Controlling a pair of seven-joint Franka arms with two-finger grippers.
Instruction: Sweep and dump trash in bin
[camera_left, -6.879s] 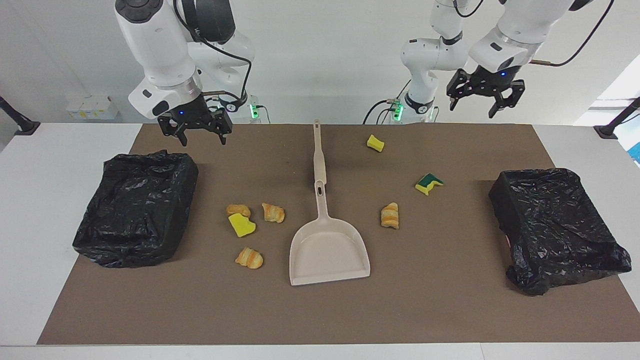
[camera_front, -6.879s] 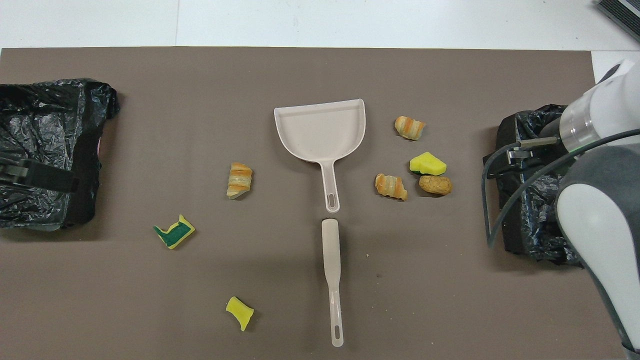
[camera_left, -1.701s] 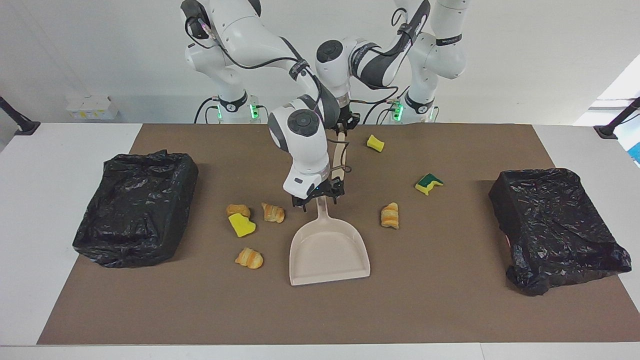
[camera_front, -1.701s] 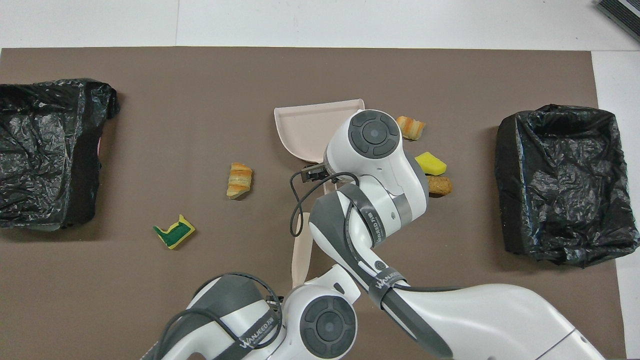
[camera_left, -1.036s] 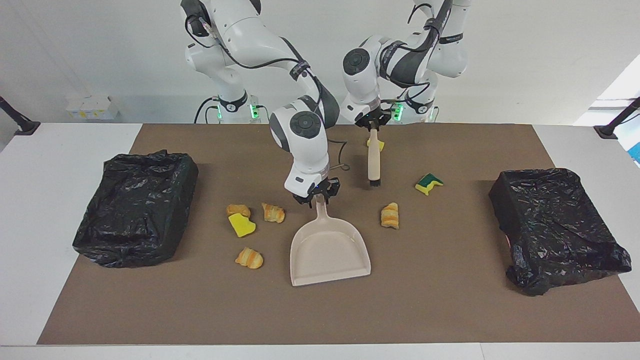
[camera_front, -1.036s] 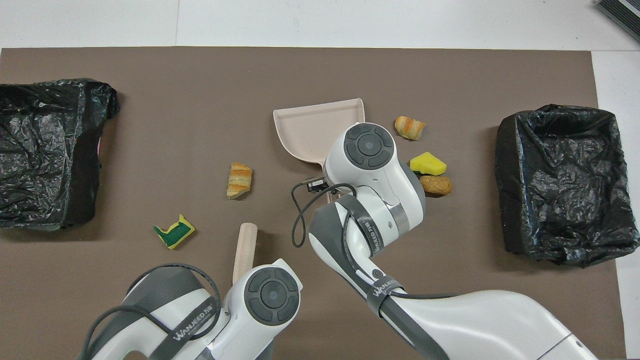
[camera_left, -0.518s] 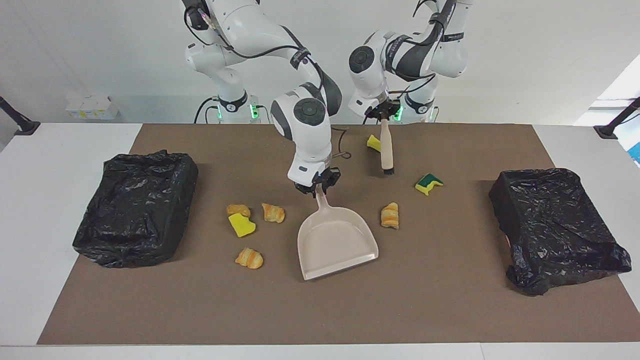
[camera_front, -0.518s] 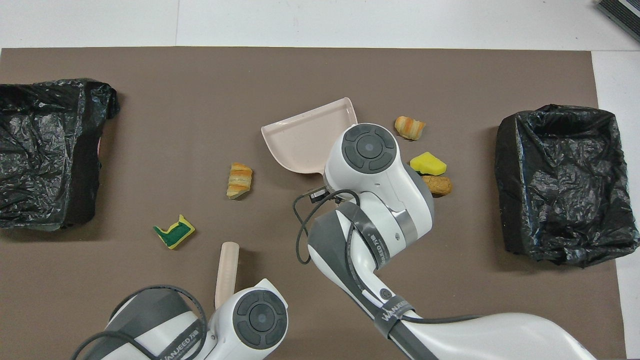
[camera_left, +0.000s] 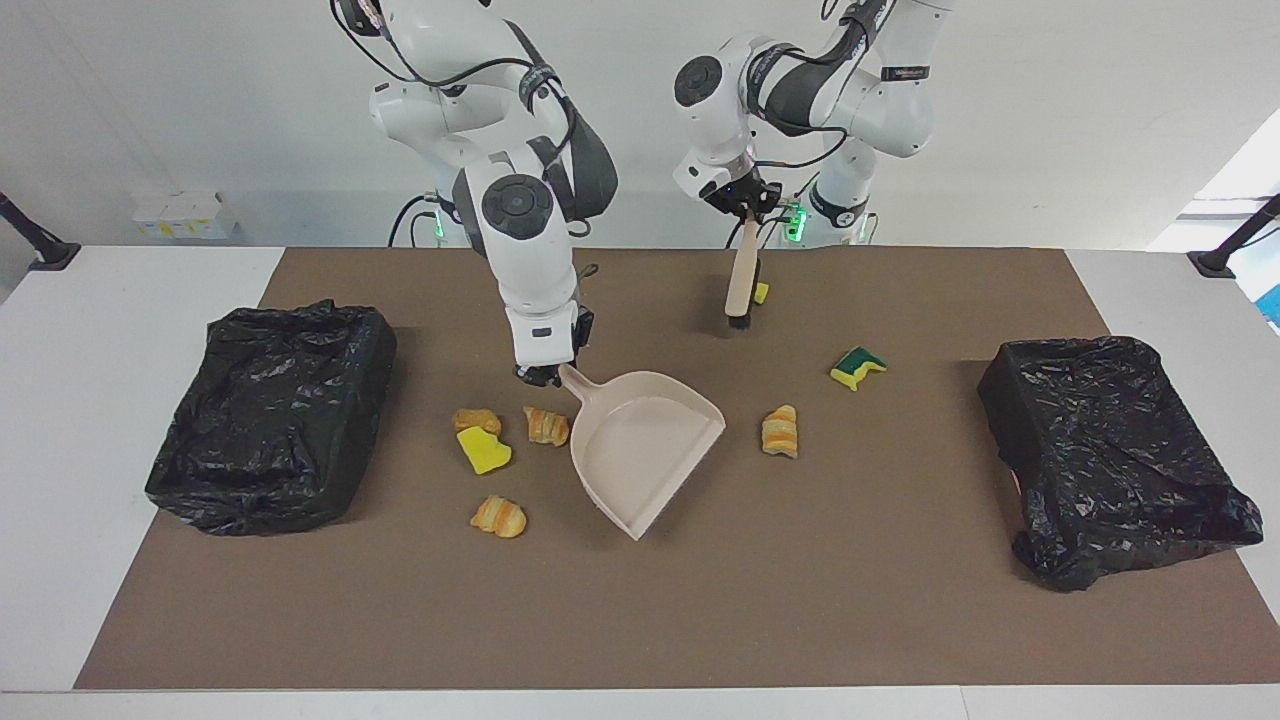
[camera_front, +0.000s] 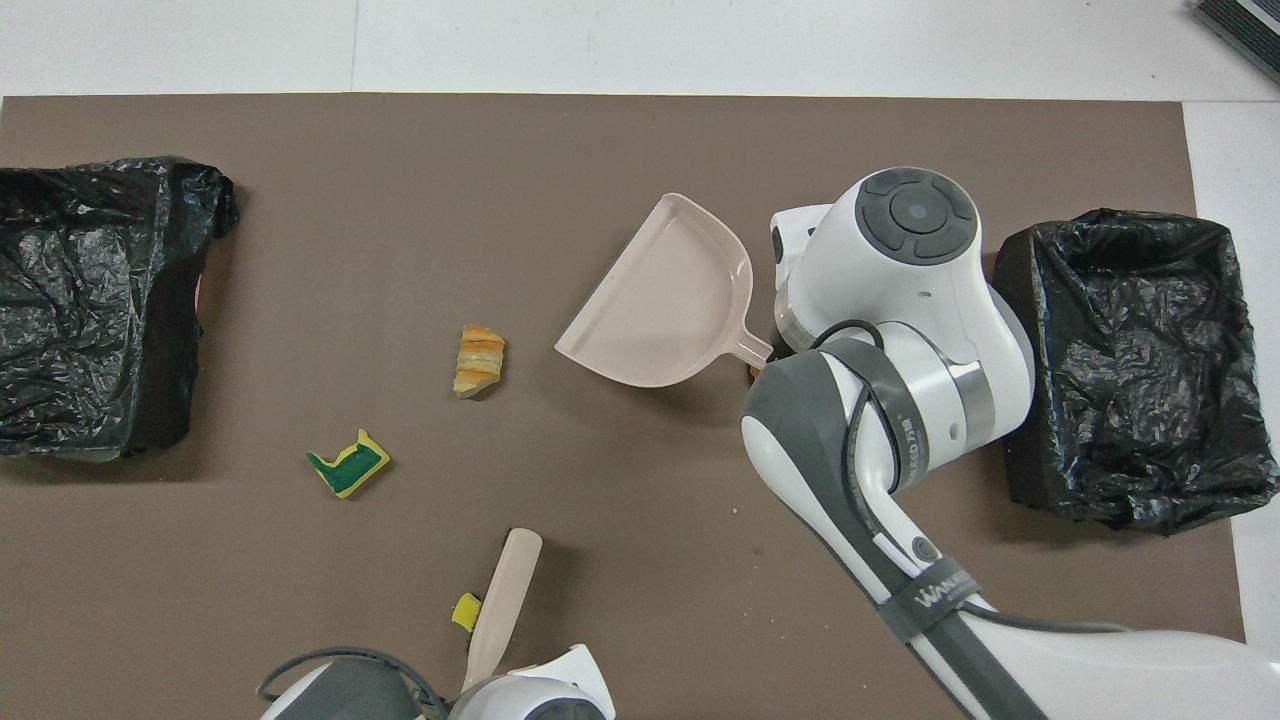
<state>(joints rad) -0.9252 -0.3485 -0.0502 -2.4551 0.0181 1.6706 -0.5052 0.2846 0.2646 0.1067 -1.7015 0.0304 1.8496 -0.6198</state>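
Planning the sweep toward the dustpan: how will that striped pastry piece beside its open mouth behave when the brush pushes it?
The striped pastry piece looks rounded and rolled, so it may tumble rather than slide. It seems small and light beside the dustpan, so the brush should shift it easily.

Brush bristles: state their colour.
Black, at the lower end of the beige brush held by the left gripper; the facing view shows them best.

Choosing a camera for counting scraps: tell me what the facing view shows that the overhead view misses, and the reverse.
Facing only: four scraps beside the dustpan handle, the right gripper shut on that handle, the left gripper shut on the brush.
Overhead only: a dark ridged object at the picture's corner.
Both: dustpan, brush, green-backed sponge, striped pastry, two black bins.
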